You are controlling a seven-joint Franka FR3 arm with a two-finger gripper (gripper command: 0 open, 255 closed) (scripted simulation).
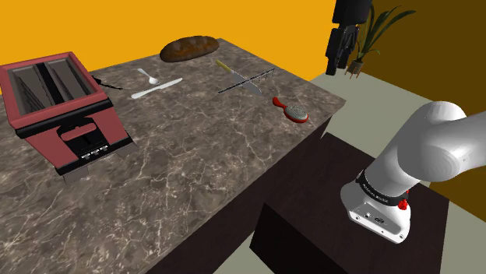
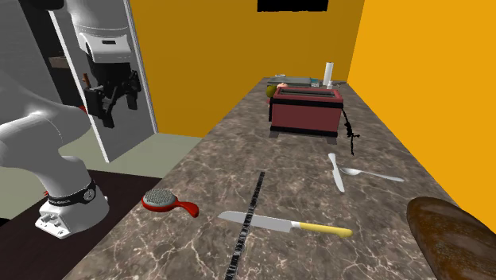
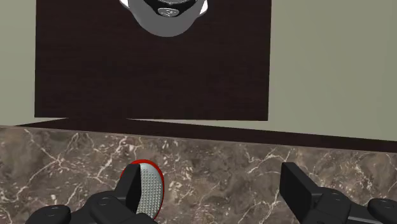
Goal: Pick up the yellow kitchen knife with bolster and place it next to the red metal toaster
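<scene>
Gripper (image 3: 213, 184), fingers spread and empty, hovers above the red brush (image 3: 146, 188); the yellow-handled knife (image 2: 282, 225) lies lower and farther in, beyond the brush, and is best approached by descending with the jaws straddling its handle.

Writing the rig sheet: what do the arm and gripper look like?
The arm has glossy white, rounded links with dark joint rings; the ring near the base carries small white lettering, and a red knob sits beside it. The gripper is all black, with two blocky, squared jaws.
</scene>
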